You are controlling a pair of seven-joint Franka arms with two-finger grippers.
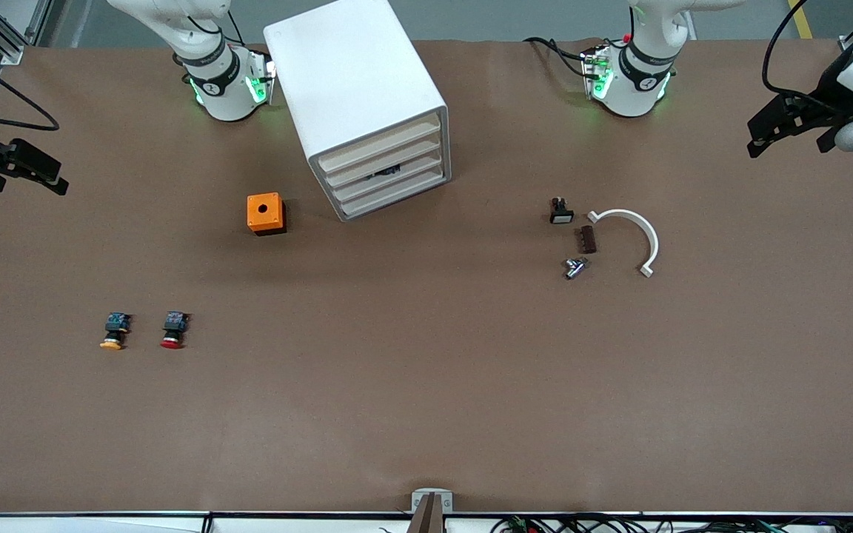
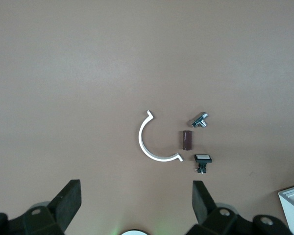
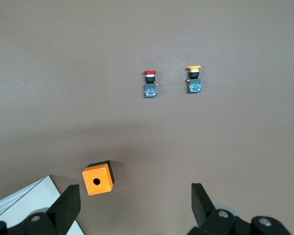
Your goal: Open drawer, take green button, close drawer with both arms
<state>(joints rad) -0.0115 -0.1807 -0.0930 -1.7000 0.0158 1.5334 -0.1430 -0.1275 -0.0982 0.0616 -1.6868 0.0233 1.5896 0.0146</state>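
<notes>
**Both hands open and waiting, every drawer closed**

I see the white cabinet point(image 1: 364, 96) standing on the desk point(image 1: 426, 385) between the two arm bases, with its four cream drawer fronts turned toward the front camera. All four look pushed in. Through the gap at the third front, counting from the top, I can see something dark point(image 1: 383, 172); I judge that this is the drawer point(image 1: 389, 172) to open, but I cannot tell if the dark thing is the green button. No green cap is visible anywhere.

The left hand point(image 1: 789, 127) hangs over the left arm's end of the desk, fingers point(image 2: 68, 200) wide apart and holding nothing. The right hand point(image 1: 15, 169) hangs over the right arm's end, also spread and empty. Both are well apart from the cabinet.

For the opening step, I would bring one hand to the front edge of that slat and pull straight along the drawer's own direction, because the cabinet stands turned on the desk. I think the second hand should press on the cabinet body, so that it does not slide. The yellow button point(image 1: 114, 331) and the red button point(image 1: 173, 330) lying on the desk must be ignored.
</notes>
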